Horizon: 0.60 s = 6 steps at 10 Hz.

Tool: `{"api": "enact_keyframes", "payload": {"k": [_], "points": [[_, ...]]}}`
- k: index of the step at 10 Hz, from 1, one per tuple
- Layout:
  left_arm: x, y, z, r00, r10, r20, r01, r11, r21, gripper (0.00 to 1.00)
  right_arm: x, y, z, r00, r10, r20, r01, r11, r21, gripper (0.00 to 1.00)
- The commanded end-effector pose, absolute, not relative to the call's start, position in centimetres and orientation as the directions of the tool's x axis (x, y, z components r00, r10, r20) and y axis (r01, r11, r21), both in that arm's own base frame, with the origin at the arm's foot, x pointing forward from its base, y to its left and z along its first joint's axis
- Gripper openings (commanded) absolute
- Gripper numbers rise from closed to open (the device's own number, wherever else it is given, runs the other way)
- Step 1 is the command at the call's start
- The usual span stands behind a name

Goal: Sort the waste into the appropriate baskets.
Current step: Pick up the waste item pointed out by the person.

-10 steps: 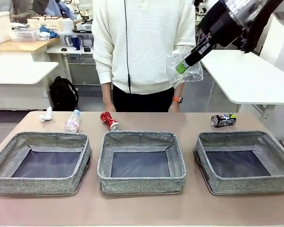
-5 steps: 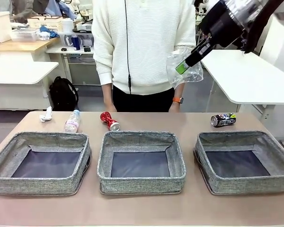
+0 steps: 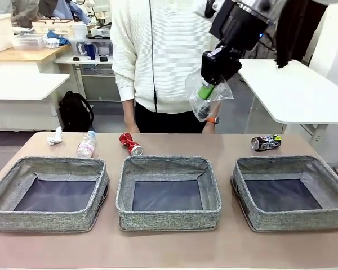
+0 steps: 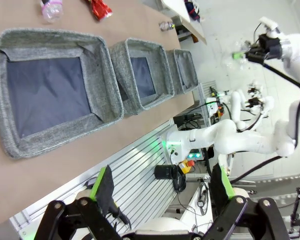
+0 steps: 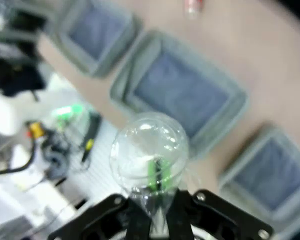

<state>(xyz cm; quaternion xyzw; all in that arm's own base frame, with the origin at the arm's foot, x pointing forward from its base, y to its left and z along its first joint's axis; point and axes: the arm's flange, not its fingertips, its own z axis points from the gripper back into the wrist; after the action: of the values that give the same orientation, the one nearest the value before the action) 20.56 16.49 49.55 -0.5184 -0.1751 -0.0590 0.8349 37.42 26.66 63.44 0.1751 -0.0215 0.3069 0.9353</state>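
High over the bench (image 3: pixel 169 250), in the front view, the right hand (image 3: pixel 205 91) is pinching a thin clear plastic bag (image 3: pixel 195 107). The hand has swung leftward and lower than a moment ago, and the bag now hangs beneath its fingers instead of beside them. Well below the hand sits the middle grey woven fabric basket (image 3: pixel 168 163). The crushed red can (image 3: pixel 130 144) lies below and to the hand's left, and the crushed black can (image 3: pixel 266 143) below and to its right; neither has moved.

In the left wrist view, the left hand (image 4: pixel 161 189) has its fingers spread wide with nothing between them, off the bench's edge.

In the right wrist view, which is blurred, the right hand (image 5: pixel 157 202) is pinching the bag's (image 5: pixel 150 147) gathered end, with the baskets far beyond it.
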Motion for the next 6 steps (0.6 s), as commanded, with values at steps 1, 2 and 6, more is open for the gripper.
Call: {"api": "enact_keyframes", "payload": {"k": [1,2,6], "points": [[20.6,16.3,49.8,0.923,0.084,0.375,0.303,0.442,-0.844,1.0,38.2,30.3,65.7,0.82,0.556,-0.137,-0.487,0.804,0.342,0.01],[20.6,16.3,49.8,0.923,0.084,0.375,0.303,0.442,-0.844,1.0,37.5,32.7,66.2,0.821,0.526,-0.22,-0.465,0.841,0.277,0.01],[20.6,16.3,49.8,0.923,0.084,0.375,0.303,0.442,-0.844,1.0,35.4,40.0,68.5,0.959,0.228,-0.169,-0.235,0.972,-0.024,0.01]]}}
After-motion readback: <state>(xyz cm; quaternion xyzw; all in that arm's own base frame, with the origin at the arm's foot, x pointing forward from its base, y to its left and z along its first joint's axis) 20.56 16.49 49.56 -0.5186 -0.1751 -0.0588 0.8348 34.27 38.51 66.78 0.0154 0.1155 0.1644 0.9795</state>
